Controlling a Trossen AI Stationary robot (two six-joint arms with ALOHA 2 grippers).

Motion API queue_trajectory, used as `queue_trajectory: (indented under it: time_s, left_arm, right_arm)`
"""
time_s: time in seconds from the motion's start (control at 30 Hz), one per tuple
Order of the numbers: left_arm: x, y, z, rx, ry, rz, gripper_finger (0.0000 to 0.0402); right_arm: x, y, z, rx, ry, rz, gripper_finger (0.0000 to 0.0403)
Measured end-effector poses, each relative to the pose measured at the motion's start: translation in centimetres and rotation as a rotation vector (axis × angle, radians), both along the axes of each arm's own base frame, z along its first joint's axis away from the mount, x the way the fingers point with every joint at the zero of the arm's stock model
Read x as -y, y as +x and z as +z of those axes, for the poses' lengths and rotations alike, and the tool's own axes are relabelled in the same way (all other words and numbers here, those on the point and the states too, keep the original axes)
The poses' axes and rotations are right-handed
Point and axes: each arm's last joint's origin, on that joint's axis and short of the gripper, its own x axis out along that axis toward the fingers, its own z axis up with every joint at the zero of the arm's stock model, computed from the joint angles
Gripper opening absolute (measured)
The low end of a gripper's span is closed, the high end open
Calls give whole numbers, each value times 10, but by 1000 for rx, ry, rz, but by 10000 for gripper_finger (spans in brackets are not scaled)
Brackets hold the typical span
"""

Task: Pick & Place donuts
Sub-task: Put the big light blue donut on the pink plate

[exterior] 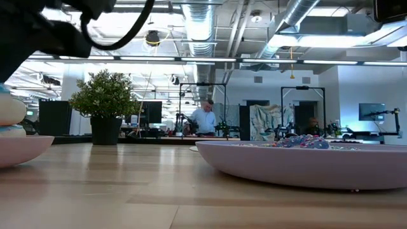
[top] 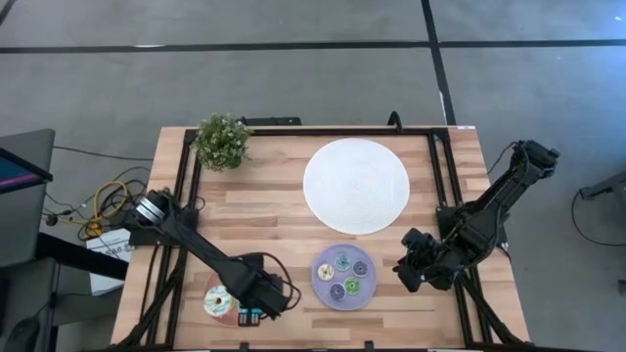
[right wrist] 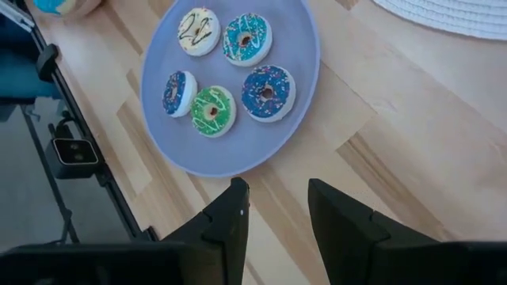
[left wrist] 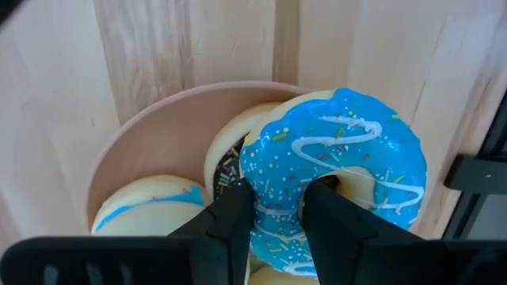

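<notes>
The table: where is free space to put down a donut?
The white plate is bare. Bare wood lies between it and the potted plant, and down to the left arm. Crowded: the purple plate with five tiny donuts; the pink plate, where the left gripper holds the blue donut.

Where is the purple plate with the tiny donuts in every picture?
High view: purple plate at the table's near edge, between both arms.
Low view: wide and close, on the right.
Left wrist view: not in it.
Right wrist view: just beyond the right tool, plate.
Shared landmark: the white mat.
</notes>
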Motion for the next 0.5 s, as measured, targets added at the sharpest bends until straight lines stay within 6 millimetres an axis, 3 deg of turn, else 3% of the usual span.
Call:
queue_trajectory:
  time_s: [0.5]
  left_arm:
    - [-3,-4,-3,-11,-8,-129,98]
  right_arm:
    - [-2,2,2,25,27,-2,123]
